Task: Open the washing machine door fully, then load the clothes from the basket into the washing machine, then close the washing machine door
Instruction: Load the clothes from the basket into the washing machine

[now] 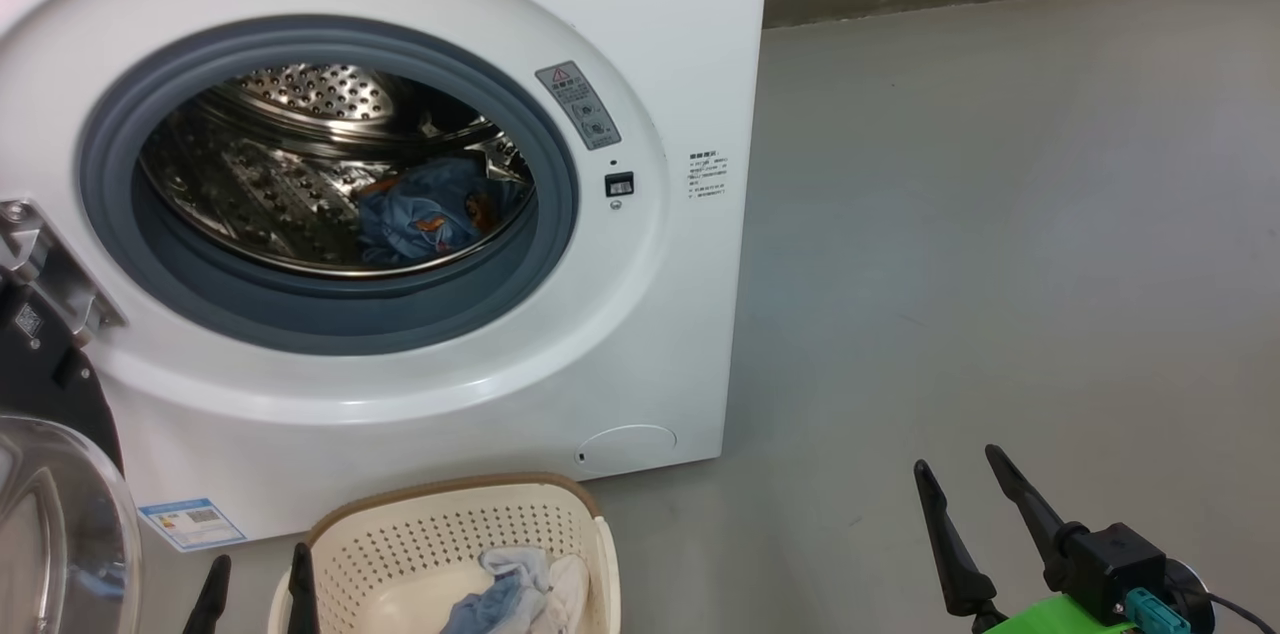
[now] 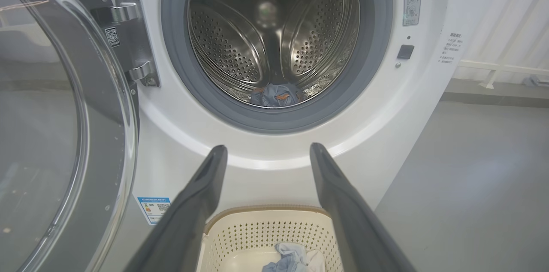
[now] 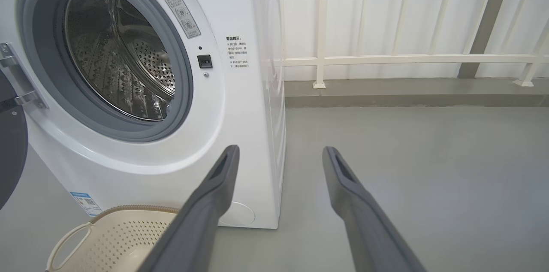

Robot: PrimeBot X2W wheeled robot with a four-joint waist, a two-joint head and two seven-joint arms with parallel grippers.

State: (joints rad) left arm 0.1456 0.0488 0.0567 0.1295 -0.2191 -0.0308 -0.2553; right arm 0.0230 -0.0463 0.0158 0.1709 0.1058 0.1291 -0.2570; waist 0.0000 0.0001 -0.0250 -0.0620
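Round black-rimmed glass washing machine door (image 1: 60, 514) stands open at 8 o'clock. The left fingers (image 1: 300, 589), spread and empty, sit just beside the cream perforated plastic basket (image 1: 400, 534) at 6 o'clock. Light blue printed clothes (image 1: 430, 214) lie in the basket and inside the big white washing machine (image 1: 640, 14); the right fingers (image 1: 950, 544) at 4 o'clock are also spread and empty.

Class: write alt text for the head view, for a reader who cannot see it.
A washing machine stands with its door open at left and blue clothes in its drum. Before it a cream basket holds more cloth; the open left gripper and right gripper point up from below.
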